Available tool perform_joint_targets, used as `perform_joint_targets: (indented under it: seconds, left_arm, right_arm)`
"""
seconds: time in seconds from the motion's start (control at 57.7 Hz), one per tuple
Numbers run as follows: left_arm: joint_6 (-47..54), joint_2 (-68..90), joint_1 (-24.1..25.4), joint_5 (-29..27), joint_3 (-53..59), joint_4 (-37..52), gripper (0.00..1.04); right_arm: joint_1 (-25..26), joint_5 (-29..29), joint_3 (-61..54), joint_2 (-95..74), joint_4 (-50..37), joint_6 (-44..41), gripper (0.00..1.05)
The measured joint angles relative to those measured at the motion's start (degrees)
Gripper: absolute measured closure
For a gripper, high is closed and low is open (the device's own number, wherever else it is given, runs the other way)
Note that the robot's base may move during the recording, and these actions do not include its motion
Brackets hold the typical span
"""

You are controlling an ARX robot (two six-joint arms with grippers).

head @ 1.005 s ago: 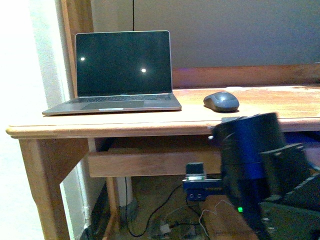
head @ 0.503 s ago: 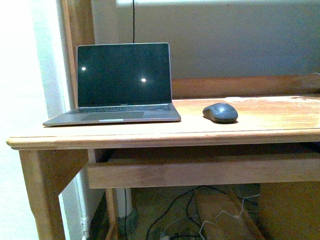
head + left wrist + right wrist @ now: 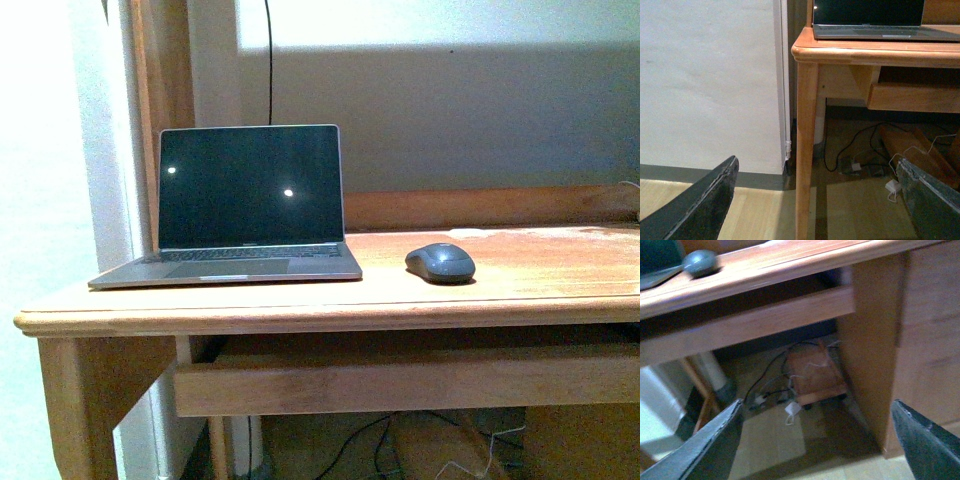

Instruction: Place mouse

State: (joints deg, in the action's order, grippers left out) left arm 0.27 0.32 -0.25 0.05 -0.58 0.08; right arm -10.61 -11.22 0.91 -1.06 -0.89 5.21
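Mouse (image 3: 440, 263) sits near desk (image 3: 300, 310) front edge; both claws spread, empty.

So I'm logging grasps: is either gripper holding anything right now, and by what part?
Nothing is held. Both wrist views show open, empty jaws below desk height; the mouse rests alone on the desk.
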Motion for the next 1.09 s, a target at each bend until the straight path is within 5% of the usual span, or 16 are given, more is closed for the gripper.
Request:
perform_joint_targets:
  seconds: [0.104, 0.277, 0.468, 1.092]
  left_arm:
    - [0.02, 0.00, 0.00, -0.04, 0.00, -0.02, 0.08]
    - [0.02, 0.00, 0.00, -0.04, 0.00, -0.02, 0.08]
    - [0.02, 0.00, 0.00, -0.04, 0.00, -0.02, 0.08]
    - [0.00, 0.00, 0.00, -0.04, 0.02, -0.02, 0.08]
  right_arm:
    - [6.84, 9.51, 0.00, 0.37, 0.87, -3.23, 0.57]
    - [10.32, 11.06, 0.00, 0.76, 0.90, -4.63, 1.01]
    - [10.38, 11.06, 0.00, 0.76, 0.90, -4.90, 1.02]
    - [10.40, 11.06, 0.00, 0.76, 0.90, -4.96, 0.07]
